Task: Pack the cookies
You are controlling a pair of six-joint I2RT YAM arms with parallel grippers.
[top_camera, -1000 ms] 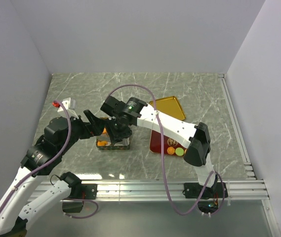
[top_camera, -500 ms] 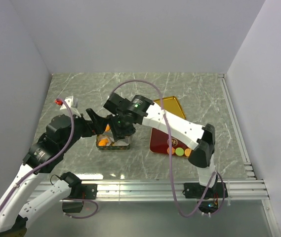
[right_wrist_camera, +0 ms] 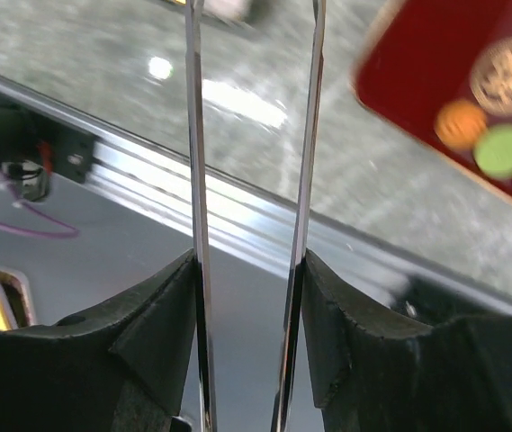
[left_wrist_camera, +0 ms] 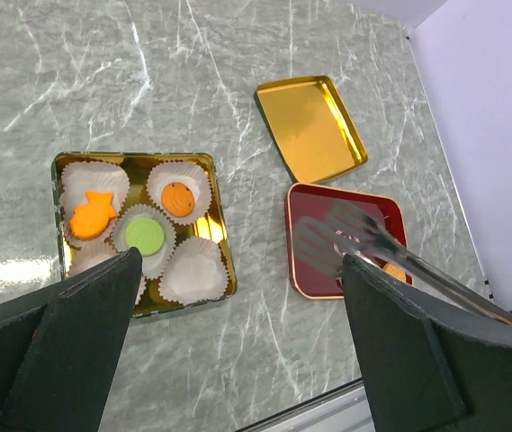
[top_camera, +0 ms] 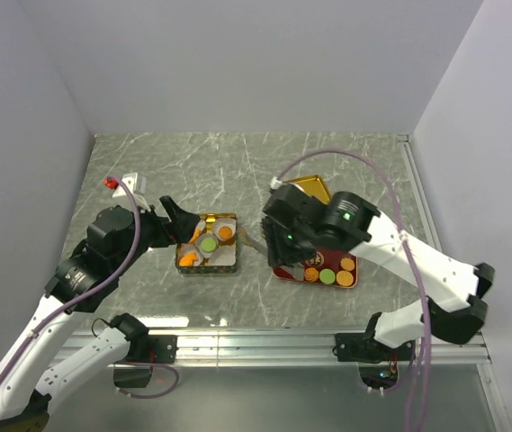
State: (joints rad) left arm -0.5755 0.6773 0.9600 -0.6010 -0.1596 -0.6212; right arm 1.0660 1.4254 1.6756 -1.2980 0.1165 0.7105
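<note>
Four cookies lie in white paper cups in the gold tin (left_wrist_camera: 211,162): an orange fish (left_wrist_camera: 92,216), another orange one, a green round (left_wrist_camera: 144,235) and an orange round (left_wrist_camera: 178,199). More cookies, brown (right_wrist_camera: 506,76), orange (right_wrist_camera: 460,123) and green (right_wrist_camera: 501,150), lie on the red tray (right_wrist_camera: 417,63). My right gripper (right_wrist_camera: 248,297) is shut on metal tongs (left_wrist_camera: 345,238), whose tips hang over the tray's left part with nothing seen between them. The left gripper (left_wrist_camera: 242,261) stands open and empty, above and just left of the tin (top_camera: 180,263).
The tin's gold lid (top_camera: 302,191) lies upside down behind the red tray (top_camera: 278,273). One paper cup (left_wrist_camera: 192,268) in the tin holds nothing. The aluminium rail (top_camera: 264,342) runs along the near table edge. Grey walls close the left, back and right sides.
My right arm has swung right with the tongs, from over the tin to over the red tray, uncovering the tin. The left arm has hardly moved.
</note>
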